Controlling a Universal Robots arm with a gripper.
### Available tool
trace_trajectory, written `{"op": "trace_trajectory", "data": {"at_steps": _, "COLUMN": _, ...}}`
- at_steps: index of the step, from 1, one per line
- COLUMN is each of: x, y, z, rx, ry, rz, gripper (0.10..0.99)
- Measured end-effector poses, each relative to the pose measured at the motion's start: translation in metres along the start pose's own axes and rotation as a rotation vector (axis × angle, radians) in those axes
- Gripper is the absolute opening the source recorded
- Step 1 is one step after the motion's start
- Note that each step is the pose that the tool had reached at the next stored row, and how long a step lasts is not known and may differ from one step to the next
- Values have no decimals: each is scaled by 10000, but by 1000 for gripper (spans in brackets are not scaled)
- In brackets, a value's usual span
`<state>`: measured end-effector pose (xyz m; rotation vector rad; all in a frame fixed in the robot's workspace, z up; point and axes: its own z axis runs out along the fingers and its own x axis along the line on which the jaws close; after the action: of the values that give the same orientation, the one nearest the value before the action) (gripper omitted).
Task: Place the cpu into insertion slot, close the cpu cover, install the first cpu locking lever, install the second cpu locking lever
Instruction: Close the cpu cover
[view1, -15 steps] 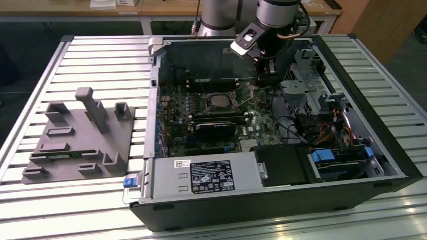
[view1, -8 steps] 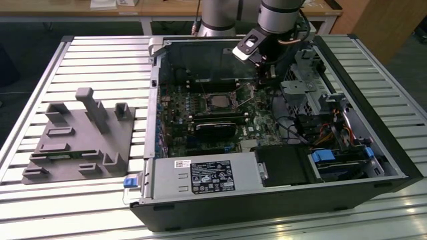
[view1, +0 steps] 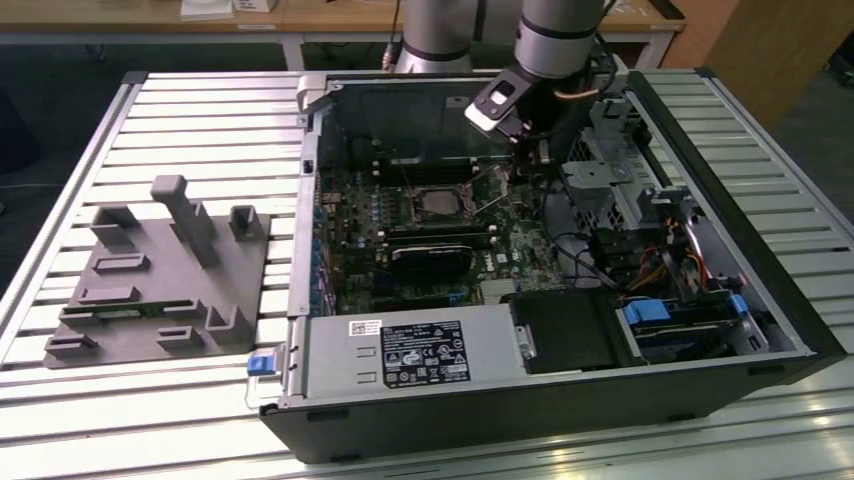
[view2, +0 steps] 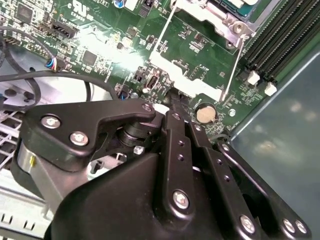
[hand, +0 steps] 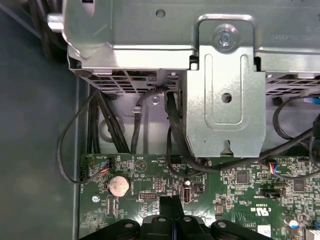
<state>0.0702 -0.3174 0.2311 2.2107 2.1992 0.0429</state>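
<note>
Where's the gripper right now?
In the exterior view the black gripper is inside the open computer case, just to the exterior view's right of the square metal-rimmed insertion slot.

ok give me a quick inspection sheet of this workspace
surface: slatted metal table, open computer case on it
job's things: socket on the green board; its cover looks swung open
clutter: grey fixture block on the table beside the case
grippers: hand shut, low over the board near a coin battery
cables: black cables drop from a metal bracket to the board
surroundings: wooden bench behind the table
</note>
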Motion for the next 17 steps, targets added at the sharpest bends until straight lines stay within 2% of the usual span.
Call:
{"op": "trace_trajectory", "data": {"at_steps": 7, "x": 0, "y": 0, "z": 19, "rx": 6, "ry": -1, "rz": 0, "gripper": 106}}
{"op": "trace_trajectory", "data": {"at_steps": 8, "x": 0, "y": 1, "z": 20, "rx": 46, "ry": 2, "rz": -2, "gripper": 106}}
{"op": "trace_trajectory", "data": {"at_steps": 9, "x": 0, "y": 2, "z": 21, "rx": 135, "ry": 1, "rz": -1, "gripper": 106}}
{"op": "trace_trajectory", "data": {"at_steps": 15, "x": 0, "y": 12, "z": 27, "rx": 864, "ry": -12, "rz": 2, "gripper": 106}}
{"op": "trace_trajectory", "data": {"at_steps": 16, "x": 0, "y": 13, "z": 27, "rx": 946, "ry": -13, "rz": 2, "gripper": 106}}
{"op": "trace_trajectory", "data": {"at_steps": 17, "x": 0, "y": 13, "z": 27, "rx": 982, "ry": -14, "rz": 2, "gripper": 106}}
